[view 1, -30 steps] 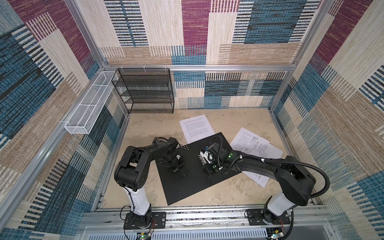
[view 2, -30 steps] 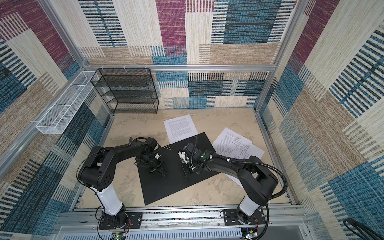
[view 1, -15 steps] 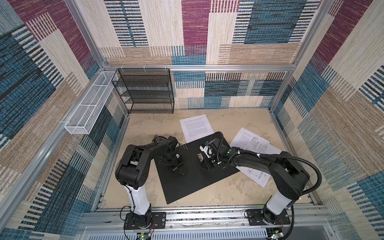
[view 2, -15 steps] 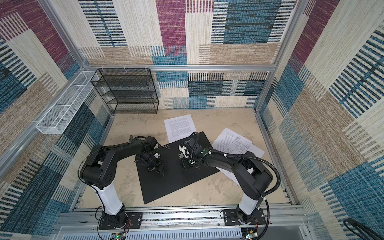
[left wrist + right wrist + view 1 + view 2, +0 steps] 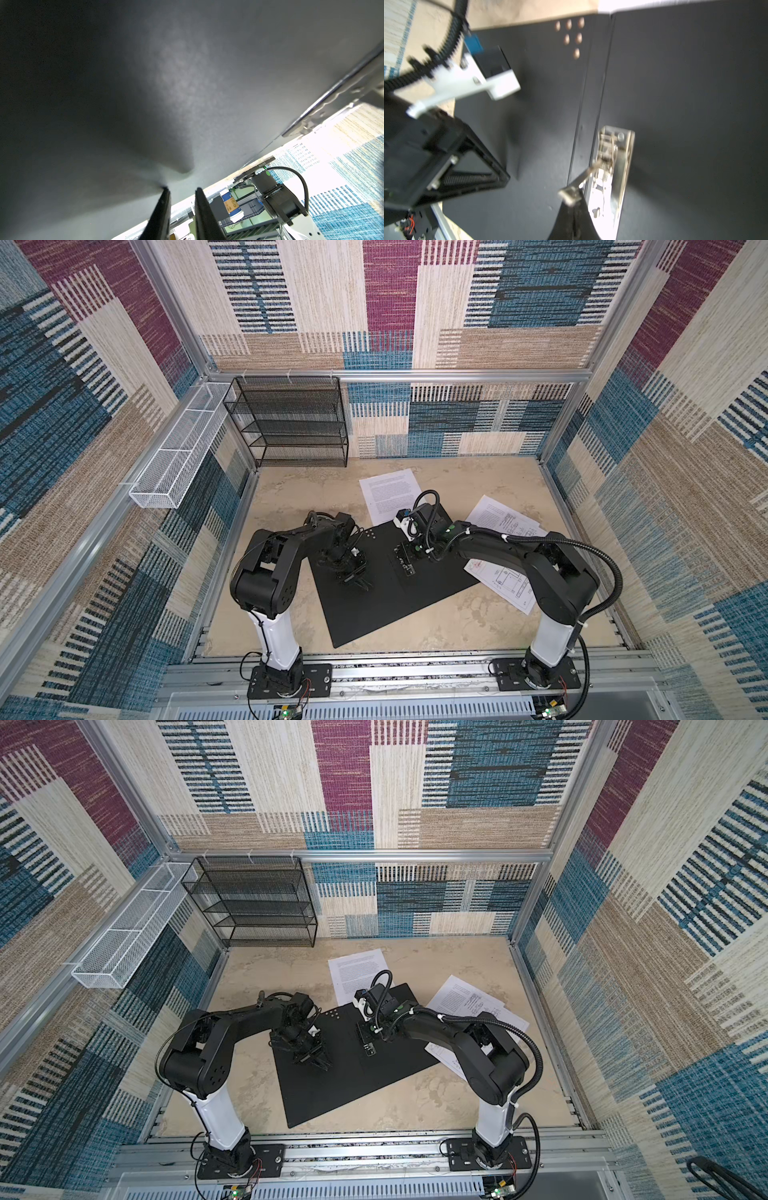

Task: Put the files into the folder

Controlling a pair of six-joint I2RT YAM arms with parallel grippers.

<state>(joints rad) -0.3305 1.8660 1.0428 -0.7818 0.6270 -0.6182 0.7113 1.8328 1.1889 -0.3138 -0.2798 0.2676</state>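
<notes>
The folder point(image 5: 374, 605) point(image 5: 332, 1094) lies open on the table, black inside up, with its metal spine clip point(image 5: 407, 568) point(image 5: 612, 166) near the middle. My left gripper point(image 5: 359, 578) point(image 5: 180, 188) rests its tips on the left flap, fingers a little apart with nothing between them. The right gripper point(image 5: 365, 1033) point(image 5: 574, 201) is shut, its tips against the raised clip lever point(image 5: 571, 195). The files lie outside the folder: a text sheet point(image 5: 388, 493) by its far edge, and drawing sheets point(image 5: 498, 522) partly under the right arm.
A black wire rack point(image 5: 291, 423) stands against the back wall at the left. A white wire basket point(image 5: 178, 456) hangs on the left wall. Metal frame rails border the table on every side.
The right wrist has shifted slightly toward the back over the clip, and its fingers have come together. The left arm has not moved.
</notes>
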